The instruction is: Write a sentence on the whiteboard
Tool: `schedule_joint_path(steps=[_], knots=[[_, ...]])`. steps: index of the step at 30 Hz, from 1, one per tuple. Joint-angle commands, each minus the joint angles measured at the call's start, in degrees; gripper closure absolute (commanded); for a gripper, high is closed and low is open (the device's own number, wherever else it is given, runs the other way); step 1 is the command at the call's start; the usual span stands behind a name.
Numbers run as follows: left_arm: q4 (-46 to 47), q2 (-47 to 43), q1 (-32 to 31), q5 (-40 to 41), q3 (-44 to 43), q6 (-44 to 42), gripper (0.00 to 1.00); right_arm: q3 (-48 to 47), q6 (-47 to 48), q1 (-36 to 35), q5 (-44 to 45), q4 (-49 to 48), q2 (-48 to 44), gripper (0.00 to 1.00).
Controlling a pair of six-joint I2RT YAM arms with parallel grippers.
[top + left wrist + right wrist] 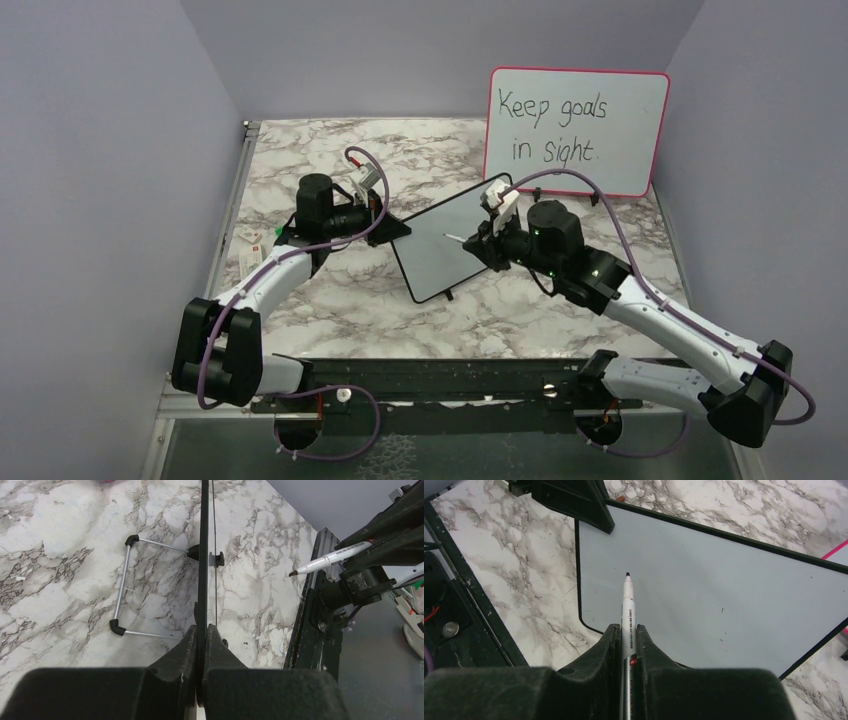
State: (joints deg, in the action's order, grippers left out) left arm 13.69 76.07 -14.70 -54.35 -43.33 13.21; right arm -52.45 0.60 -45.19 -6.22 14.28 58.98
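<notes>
The whiteboard (440,245), black-framed, stands tilted on the marble table with a blank face; the sentence is not on it. My left gripper (395,228) is shut on the board's left edge. In the left wrist view the whiteboard (204,555) runs edge-on up from between the left gripper's (204,630) fingers. My right gripper (485,238) is shut on a white marker (628,605). The marker's dark tip hovers just over the whiteboard (704,590) near its left side. The right gripper (628,630) holds the marker by its barrel.
A larger pink-framed board (575,130) with black handwriting leans on the back wall at the right. A wire stand (122,587) lies behind the whiteboard. Small items (250,240) sit at the table's left edge. A black rail (450,380) spans the near edge.
</notes>
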Motion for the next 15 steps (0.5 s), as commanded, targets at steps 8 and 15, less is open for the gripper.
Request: schedule_joint_path(steps=[8, 15], knots=[[-3.88, 1.4, -0.07, 1.02, -0.85, -1.77, 1.0, 0.06, 3.84, -10.33, 15.8, -6.97, 2.88, 1.0], [-7.51, 3.34, -0.07, 1.69, -2.83, -4.34, 1.0, 0.49, 5.0, -14.48, 21.28, -9.32, 4.68, 0.99]])
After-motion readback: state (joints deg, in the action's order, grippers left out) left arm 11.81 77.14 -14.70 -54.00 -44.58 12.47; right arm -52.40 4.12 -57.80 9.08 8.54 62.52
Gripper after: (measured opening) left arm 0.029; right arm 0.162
